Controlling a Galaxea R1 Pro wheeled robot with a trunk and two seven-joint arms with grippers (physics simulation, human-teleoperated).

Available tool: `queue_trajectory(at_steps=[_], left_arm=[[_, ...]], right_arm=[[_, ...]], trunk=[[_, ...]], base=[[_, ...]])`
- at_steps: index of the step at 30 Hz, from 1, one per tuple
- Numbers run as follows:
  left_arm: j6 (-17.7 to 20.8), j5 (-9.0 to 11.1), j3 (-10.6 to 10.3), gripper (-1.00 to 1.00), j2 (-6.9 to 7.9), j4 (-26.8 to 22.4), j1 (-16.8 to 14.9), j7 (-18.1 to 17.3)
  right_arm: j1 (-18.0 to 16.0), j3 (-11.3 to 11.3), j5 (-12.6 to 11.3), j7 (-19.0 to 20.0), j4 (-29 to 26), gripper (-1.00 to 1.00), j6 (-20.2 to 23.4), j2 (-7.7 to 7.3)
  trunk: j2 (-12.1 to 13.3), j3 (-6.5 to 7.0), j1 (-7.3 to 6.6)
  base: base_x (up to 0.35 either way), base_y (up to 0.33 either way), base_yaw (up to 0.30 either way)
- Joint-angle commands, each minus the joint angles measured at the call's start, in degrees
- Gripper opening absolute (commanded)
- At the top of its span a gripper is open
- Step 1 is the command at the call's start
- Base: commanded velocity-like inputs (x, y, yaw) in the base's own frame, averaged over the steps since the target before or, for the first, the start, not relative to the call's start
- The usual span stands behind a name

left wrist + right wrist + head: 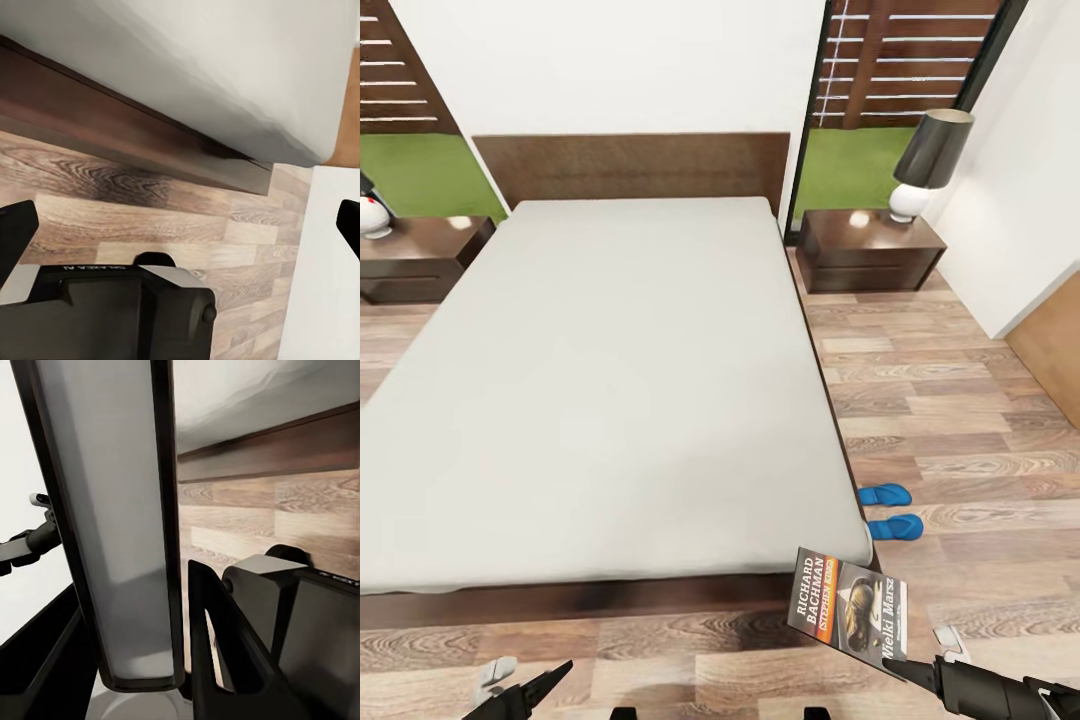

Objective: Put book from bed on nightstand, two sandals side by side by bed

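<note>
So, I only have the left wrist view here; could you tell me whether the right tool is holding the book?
Observer: Yes, the right tool is shut on the book, held upright just off the bed at its foot corner.
Operator: Thank you. Where are the sandals, please?
Observer: Both sandals lie close together on the floor at the bed's right side.
Operator: And what stands on the right nightstand?
Observer: The right nightstand carries a lamp at its far right corner.
</note>
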Motion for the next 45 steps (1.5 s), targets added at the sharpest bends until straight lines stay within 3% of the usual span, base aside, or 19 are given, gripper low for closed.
queue_trajectory(at_steps=[1,26,45], left_arm=[[0.59,0.32,0.04,1.00,0.01,0.02,-0.02,-0.23],[0.59,0.32,0.04,1.00,0.00,0.03,-0.02,-0.23],[0.04,0.36,0.04,1.00,-0.75,0.11,-0.02,0.02]], right_arm=[[-0.02,-0.11,0.01,0.21,0.01,-1.00,0.60,0.01],[-0.02,-0.11,0.01,-0.05,0.01,-1.00,0.60,0.01],[-0.02,-0.11,0.02,-0.24,-0.01,-1.00,0.60,0.01]], trunk=[[-0.04,0.06,0.01],[-0.04,0.53,0.01],[-0.04,-0.12,0.01]], base=[[0.000,0.000,0.000],[0.000,0.000,0.044],[0.000,0.000,0.253]])
